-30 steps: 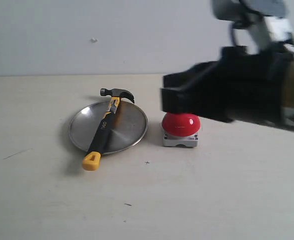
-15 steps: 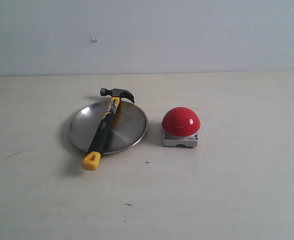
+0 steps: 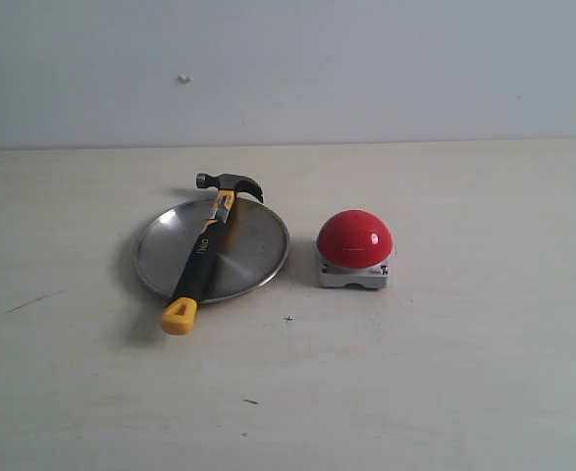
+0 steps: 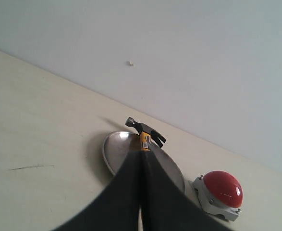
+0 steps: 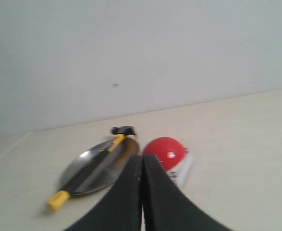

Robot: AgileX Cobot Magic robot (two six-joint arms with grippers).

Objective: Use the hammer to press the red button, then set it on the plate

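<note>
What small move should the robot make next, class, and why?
Probably none, just rest: the hammer already lies across the plate, beside the red button, and the left hand and right hand are both shut, empty and clear of it.

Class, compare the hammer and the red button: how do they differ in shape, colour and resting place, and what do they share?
Shape: the hammer is long and slim; the red button is a squat dome. Colour: the hammer is black and yellow; the button red on grey. Place: the hammer lies across the plate; the button sits on the table beside it. Shared: nothing grips either.
</note>
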